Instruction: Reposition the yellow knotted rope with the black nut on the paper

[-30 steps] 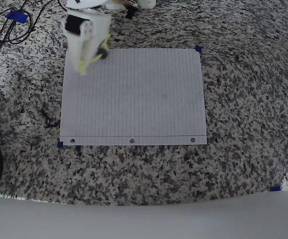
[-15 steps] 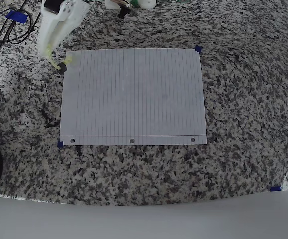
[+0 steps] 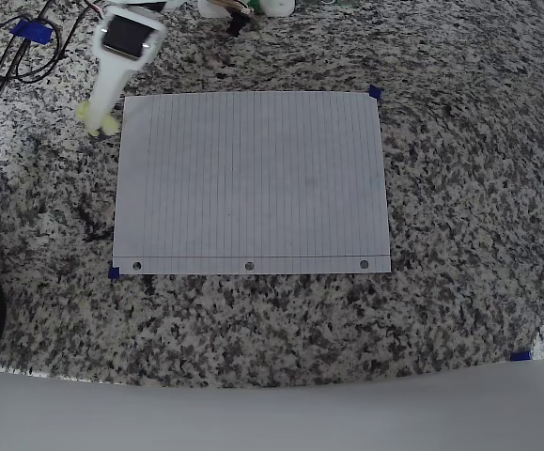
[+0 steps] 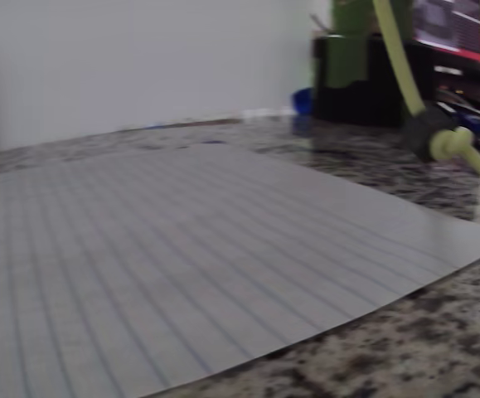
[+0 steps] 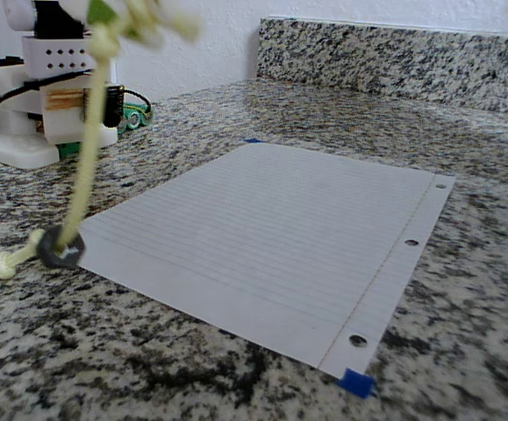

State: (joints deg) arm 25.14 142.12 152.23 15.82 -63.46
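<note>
Speckled granite table (image 3: 459, 188), with white lined paper (image 3: 253, 178) lying flat on it, three punched holes along its near edge in the overhead view. Blue tape tabs at paper corners (image 3: 375, 92) and near the table's front edge.

White arm with jaws (image 3: 98, 120) just off the paper's upper-left corner in the overhead view, over bare granite. Closed on the upper part of the yellow knotted rope (image 5: 82, 167), judging by the fixed view, where the cord hangs taut and nearly straight down from blurred jaws (image 5: 126, 22) at the top of the picture. Actual gap between the jaw tips too blurred to make out.

Black nut (image 5: 60, 248) threaded on the rope, resting at table level just beside the paper's near-left edge in the fixed view, touching or almost touching the sheet; cannot tell which. Short knotted tail of rope trailing left of the nut across the granite. In the wrist view, black nut (image 4: 422, 133) and a rope knot at upper right, beyond the paper's (image 4: 181, 265) edge.

Black cables (image 3: 13, 56) coiled at the overhead view's upper left.
</note>
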